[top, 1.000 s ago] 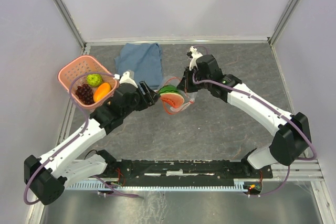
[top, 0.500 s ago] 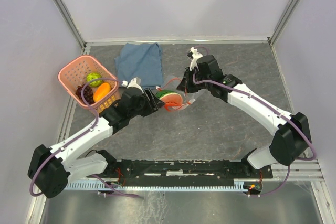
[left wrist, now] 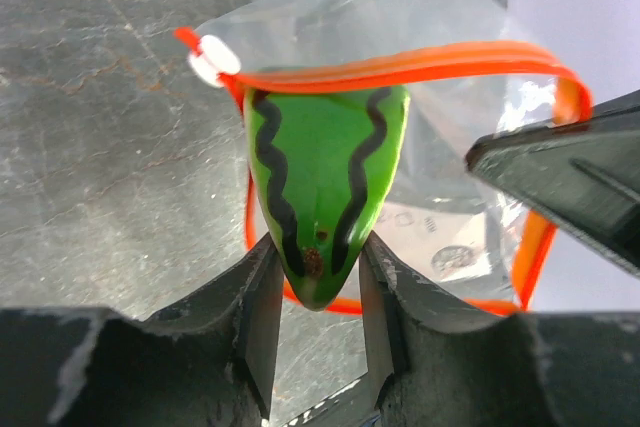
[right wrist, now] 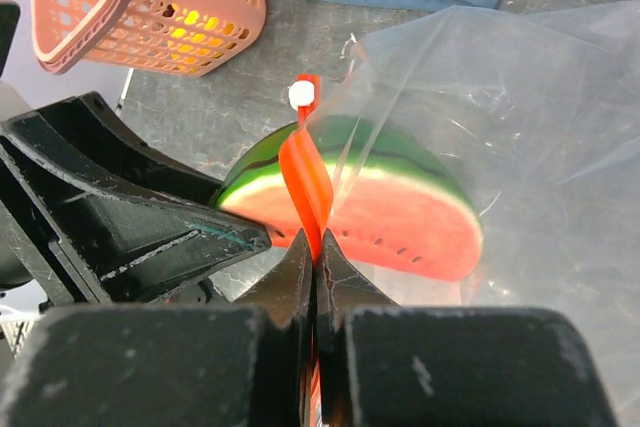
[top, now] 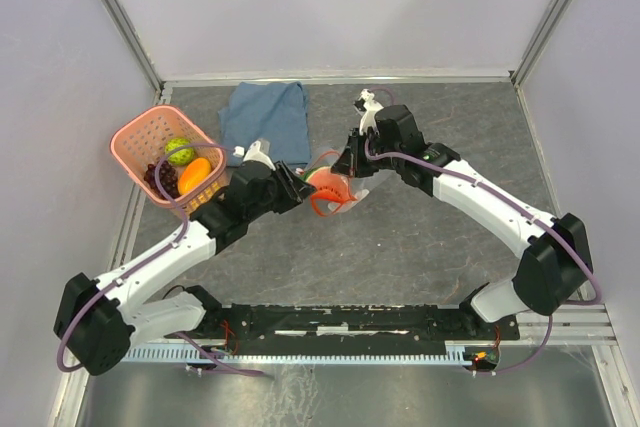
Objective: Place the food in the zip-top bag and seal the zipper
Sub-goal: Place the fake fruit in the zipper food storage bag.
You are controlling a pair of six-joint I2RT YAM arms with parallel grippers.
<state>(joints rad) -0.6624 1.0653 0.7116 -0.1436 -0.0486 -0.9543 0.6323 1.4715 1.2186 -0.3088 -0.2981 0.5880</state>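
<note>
A toy watermelon slice [left wrist: 325, 177], one piece of the food, pokes through the zip-top bag's mouth, and my left gripper [left wrist: 315, 257] is shut on its green tip. The clear zip-top bag [left wrist: 400, 7] lies beyond, with the orange-red zipper [left wrist: 430, 62] looping around the slice. My right gripper [right wrist: 315, 237] is shut on the zipper [right wrist: 305, 177], holding the mouth up. From above, both grippers [top: 298, 185] [top: 350, 162] meet at the bag [top: 345, 195]. A yellow-green ball [top: 179, 150], an orange piece [top: 195, 172] and purple grapes [top: 160, 179] lie in the basket.
The pink perforated basket [top: 150, 132] stands at the left, close behind the left arm. A folded blue cloth [top: 268, 119] lies at the back, just beyond the bag. Metal frame rails border the grey table on the left, back and right.
My left gripper has pushed the watermelon slice right, into the bag's mouth, and its jaws have narrowed onto the slice's tip. The right gripper has kept its hold on the zipper.
</note>
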